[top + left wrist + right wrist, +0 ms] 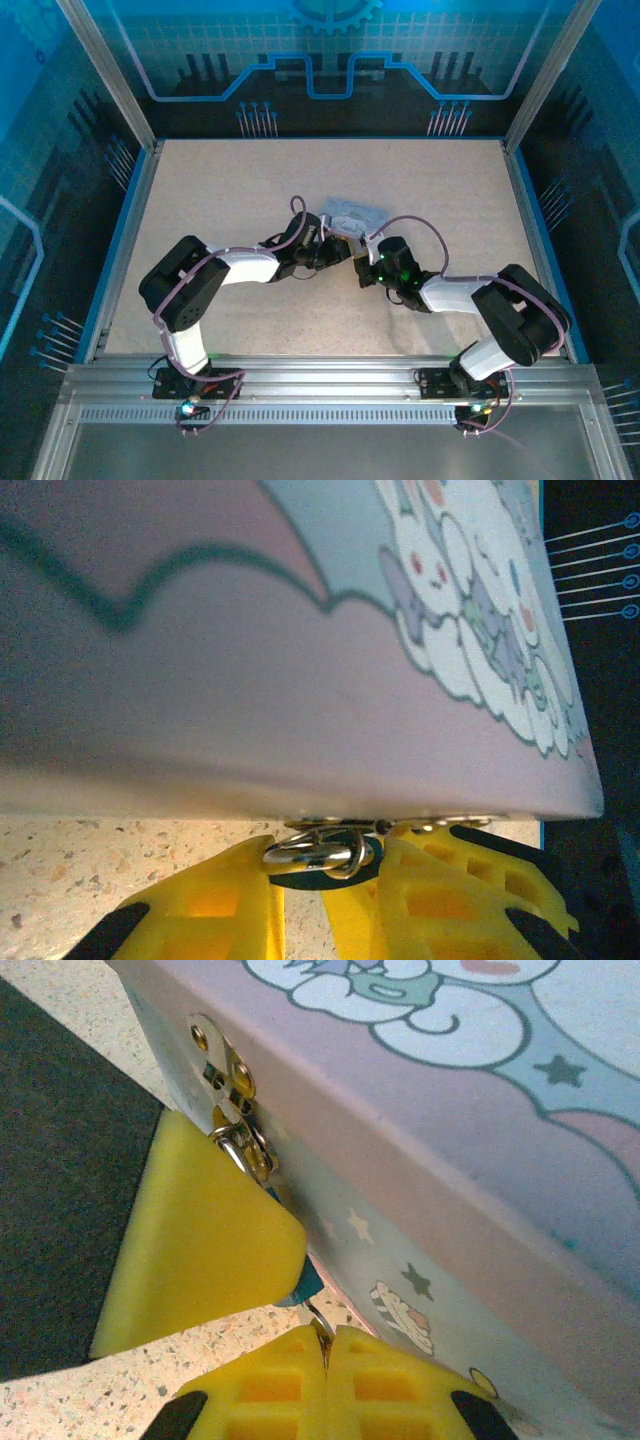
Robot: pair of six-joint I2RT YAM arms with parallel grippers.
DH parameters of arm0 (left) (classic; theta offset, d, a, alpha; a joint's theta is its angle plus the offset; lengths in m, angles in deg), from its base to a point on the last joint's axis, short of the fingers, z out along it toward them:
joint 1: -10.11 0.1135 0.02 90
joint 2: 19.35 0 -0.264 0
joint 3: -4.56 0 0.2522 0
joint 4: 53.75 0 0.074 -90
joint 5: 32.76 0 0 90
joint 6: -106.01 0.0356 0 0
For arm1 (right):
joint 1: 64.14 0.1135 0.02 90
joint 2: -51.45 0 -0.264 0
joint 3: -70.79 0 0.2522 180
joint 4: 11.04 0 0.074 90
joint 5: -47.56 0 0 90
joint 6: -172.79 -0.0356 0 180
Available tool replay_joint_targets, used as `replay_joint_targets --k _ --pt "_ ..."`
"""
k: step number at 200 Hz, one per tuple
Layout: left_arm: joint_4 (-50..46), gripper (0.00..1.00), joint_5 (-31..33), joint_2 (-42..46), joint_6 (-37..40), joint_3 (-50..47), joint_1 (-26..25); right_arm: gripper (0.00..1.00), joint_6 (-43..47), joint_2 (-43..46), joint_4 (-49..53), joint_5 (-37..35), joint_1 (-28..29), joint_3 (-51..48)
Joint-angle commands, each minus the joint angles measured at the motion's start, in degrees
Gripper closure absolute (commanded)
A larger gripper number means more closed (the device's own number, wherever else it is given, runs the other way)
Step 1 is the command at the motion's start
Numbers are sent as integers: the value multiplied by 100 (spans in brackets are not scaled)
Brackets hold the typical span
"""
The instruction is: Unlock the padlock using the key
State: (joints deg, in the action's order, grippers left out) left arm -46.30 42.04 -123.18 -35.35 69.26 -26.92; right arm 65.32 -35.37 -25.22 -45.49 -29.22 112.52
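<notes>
Your left claw [328,882] is narrow and pinches the padlock [318,853] by its dark body. The padlock's silver loop hangs in the clasp [222,1065] on the front of the box [300,680], just under the box's edge. Your right claw [323,1345] is squeezed tight, with its two yellow tips pressed together. A thin bit of metal sticks out from between them. That is the key [317,1316]. It points up at the bottom of the padlock and is right by it. You cannot tell if it is in the hole. The box sits near the middle of the table [220,190]. Both claws meet at its near side.
</notes>
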Motion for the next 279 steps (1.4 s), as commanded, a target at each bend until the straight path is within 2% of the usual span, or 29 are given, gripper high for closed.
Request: replay_joint_targets --k 1,61,95,114,197,247,279 --pt "369 84 -461 -122 -175 43 -112 100 -193 -96 -379 50 -2 -59" --pt "717 83 -423 -419 -390 -73 -125 100 -394 -303 -530 3 32 -266" --pt "740 79 -326 -456 -372 -127 -139 100 -502 -439 -702 -2 67 -376" --pt "704 73 -287 -428 -353 -154 -144 100 -521 -471 -713 -1 90 -377" --pt "271 51 82 298 -158 -573 -69 100 -654 -427 -572 11 126 -397" --pt "178 43 335 931 -233 -1026 41 100 -790 -108 -146 50 123 -328" --pt "268 42 355 1159 -453 -1223 148 100 -878 155 371 234 90 -179"
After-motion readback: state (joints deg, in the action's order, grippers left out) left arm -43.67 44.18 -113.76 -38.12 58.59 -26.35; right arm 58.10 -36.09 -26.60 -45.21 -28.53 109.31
